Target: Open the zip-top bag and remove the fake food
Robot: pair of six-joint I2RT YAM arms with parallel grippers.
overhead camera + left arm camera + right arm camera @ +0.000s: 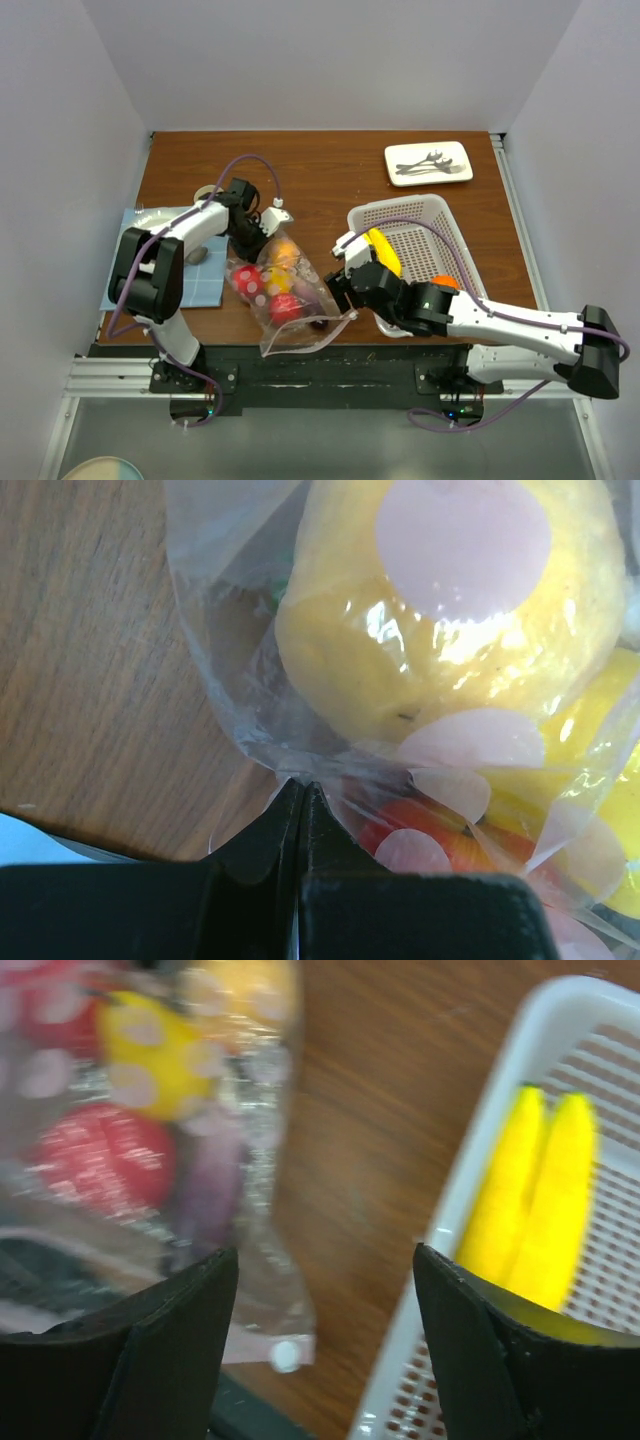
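Most of the fake food (285, 308) lies inside the zip-top bag (300, 300), which rests on the worktop (330, 190) close to its near edge, between the two arms. Red, yellow, orange and one dark purple piece show through the plastic. The bag's long axis runs from far to near, leaning a little to the right as it approaches the edge. Its far end is pinched in the left claw (302, 790), whose jaws are pressed together on a fold of plastic just under a large yellow piece. The near end carries a pale strip with a white tab (284, 1356), most likely the zip; I cannot tell whether that mouth is sealed or parted. The right claw (325, 1255) is spread wide and holds nothing. The bag lies just to its left and the tab sits low between its fingers, so this arm looks the nearer one for working the zip end or reaching in while the left anchors the far end. Close on its other side stands the white basket (400, 200), with two bananas (383, 250) and an orange ball (445, 283) in it; its rim leaves little room to swing right. A blue mat (205, 285) lies beside the left arm, and a white tray (460, 150) of cutlery sits well apart at the far edge.
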